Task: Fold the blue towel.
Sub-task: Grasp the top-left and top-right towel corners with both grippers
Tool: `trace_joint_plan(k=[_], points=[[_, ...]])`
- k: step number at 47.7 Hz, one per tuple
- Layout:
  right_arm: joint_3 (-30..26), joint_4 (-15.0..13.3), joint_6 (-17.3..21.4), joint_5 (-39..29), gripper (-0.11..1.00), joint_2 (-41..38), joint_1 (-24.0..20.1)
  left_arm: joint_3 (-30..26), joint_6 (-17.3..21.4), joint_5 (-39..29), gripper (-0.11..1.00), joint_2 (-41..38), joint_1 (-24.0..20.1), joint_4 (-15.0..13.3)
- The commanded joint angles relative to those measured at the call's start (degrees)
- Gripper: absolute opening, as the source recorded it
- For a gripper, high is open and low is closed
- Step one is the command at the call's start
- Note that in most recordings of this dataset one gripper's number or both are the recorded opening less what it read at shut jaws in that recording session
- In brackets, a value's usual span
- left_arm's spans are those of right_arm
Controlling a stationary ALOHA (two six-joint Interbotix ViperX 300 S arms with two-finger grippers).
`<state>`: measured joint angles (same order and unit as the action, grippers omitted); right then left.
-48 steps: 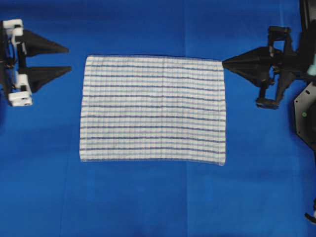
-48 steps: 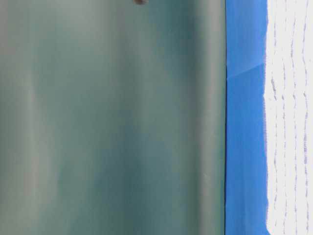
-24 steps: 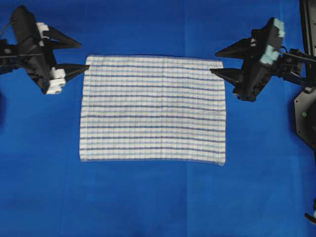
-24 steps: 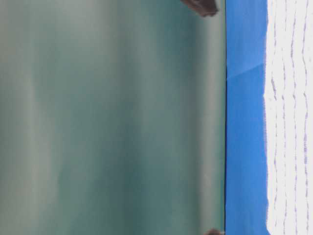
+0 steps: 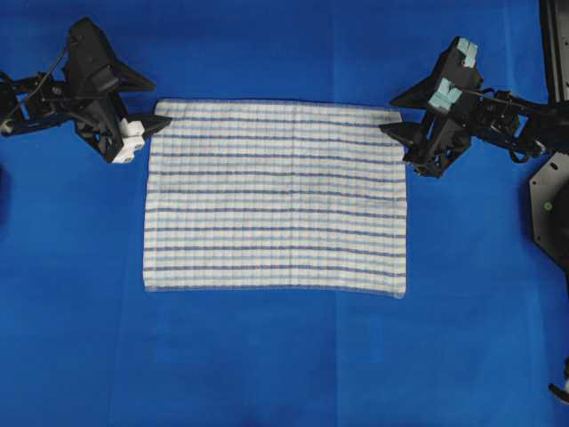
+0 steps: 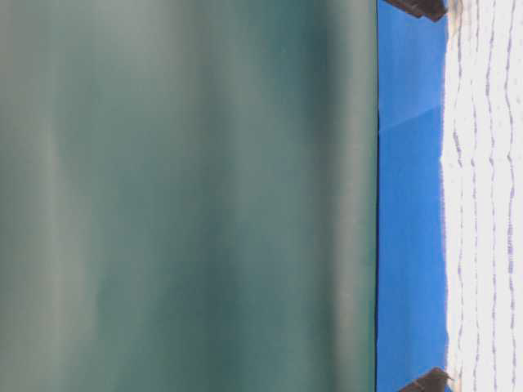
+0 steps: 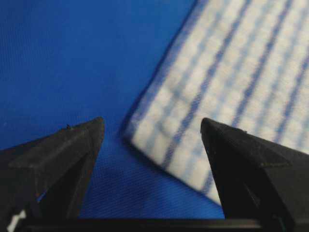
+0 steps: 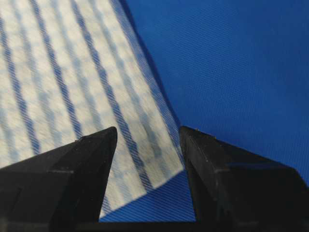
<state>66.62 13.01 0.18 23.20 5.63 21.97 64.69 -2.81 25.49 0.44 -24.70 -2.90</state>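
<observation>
Fold not yet begun
The blue towel (image 5: 276, 196) lies flat; both far corners are straddled by the released left gripper (image 5: 149, 108) and right gripper (image 5: 397, 113).

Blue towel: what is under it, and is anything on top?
The blue towel lies flat on the blue table covering. Nothing rests on top. Whatever lies beneath its middle is hidden.
</observation>
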Motion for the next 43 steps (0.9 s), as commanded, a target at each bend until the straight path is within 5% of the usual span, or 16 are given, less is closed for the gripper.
trace_joint_plan(k=[1, 31, 37, 43], points=[[-0.2, 0.4, 0.0, 1.1, 0.86, -0.4, 0.3, -0.9, -0.1, 1.4, 0.77, -1.0, -0.6, -0.1], [0.9, 1.8, -0.1, 1.7, 0.84, -2.6, 0.8, -1.5, -0.9, 2.0, 0.73, -6.2, -0.7, -0.1], [0.9, 1.8, -0.2, 1.7, 0.71, -2.6, 0.6, -1.5, -2.8, 1.0, 0.54, -6.7, -0.5, -0.1], [0.9, 1.7, -0.3, 1.8, 0.35, -2.6, 0.2, -1.5, -3.0, -0.1, 0.22, -6.7, 0.3, 0.0]])
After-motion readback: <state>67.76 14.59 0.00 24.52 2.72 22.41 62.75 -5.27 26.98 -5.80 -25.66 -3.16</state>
